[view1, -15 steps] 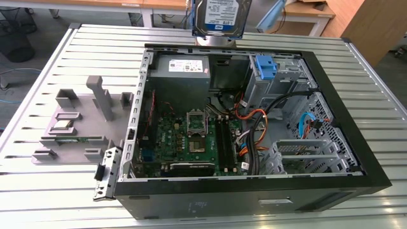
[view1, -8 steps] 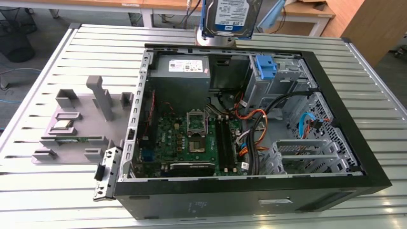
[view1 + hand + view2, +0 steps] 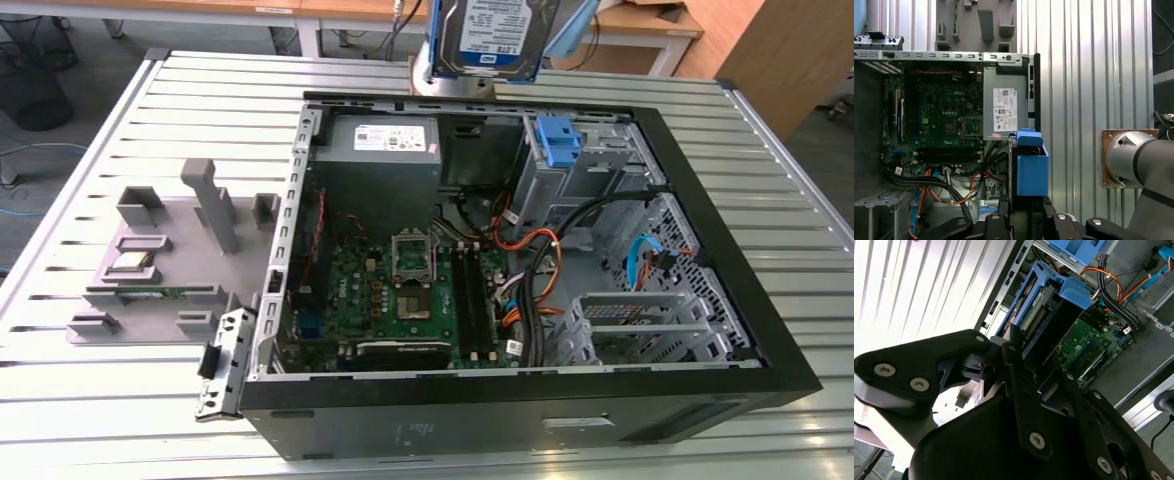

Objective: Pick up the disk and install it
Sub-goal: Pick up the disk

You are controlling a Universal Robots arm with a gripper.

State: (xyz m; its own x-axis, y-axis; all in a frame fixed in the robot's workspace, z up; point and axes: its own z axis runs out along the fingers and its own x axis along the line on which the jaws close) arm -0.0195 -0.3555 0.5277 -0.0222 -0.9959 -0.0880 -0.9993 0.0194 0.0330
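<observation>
Clamped on disk (image 3: 1036, 317) with gripper (image 3: 1026, 354), jaws apart just disk's thickness, up by open case (image 3: 467, 425) (disk top cropped in exterior view).

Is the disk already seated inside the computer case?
No, the gripper holds the disk in the air, outside the computer case.

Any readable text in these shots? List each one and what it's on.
Little text can be quoted; most of the print is too small or blurred.
White-and-blue label on the disk: "1.0TB"; other print too small to read.
White sticker on the power supply: blurred lines and marks.
White markings on the motherboard: "DELL"; the rest too small.
Faint marks on the case front panel: unreadable.
</observation>
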